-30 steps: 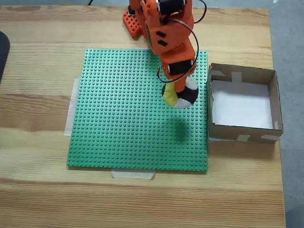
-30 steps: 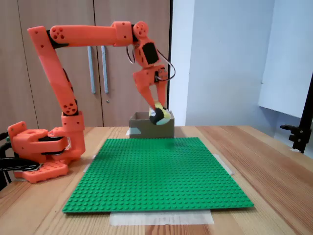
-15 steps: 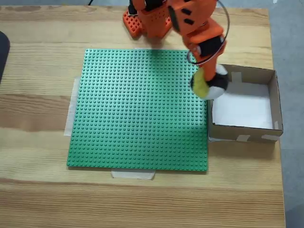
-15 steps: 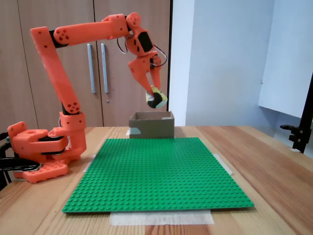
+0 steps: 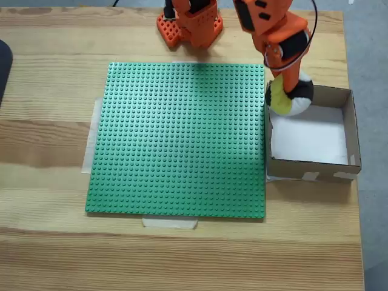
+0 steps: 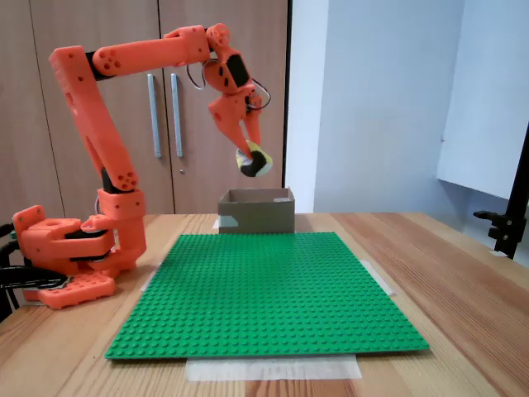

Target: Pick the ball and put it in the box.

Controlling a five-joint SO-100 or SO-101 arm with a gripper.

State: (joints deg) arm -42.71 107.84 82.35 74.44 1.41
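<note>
Orange plastic fingers are clamped tight around the ball, the gripper pointing down from the end of the arm with the jaws nearly shut on the ball itself. From the side camera the ball hangs in the air well above the box, touching nothing but the fingers. Its yellow, black and white patches show in both fixed views.

Looking down from above, the ball sits over the far-left corner of the box, straddling the wall next to the green studded baseplate. The yellow patch faces the baseplate side and the white one faces the box's white floor. The gripper is mostly hidden by the arm's own wrist in that view, so only the side camera shows the grasp clearly.

The box stands on the wooden table, right against the baseplate's edge, with pale tape patches at its corners. The arm's base sits beside the baseplate on the left in the side view.

No brand, label or writing is legible on the arm, the box or the ball.
</note>
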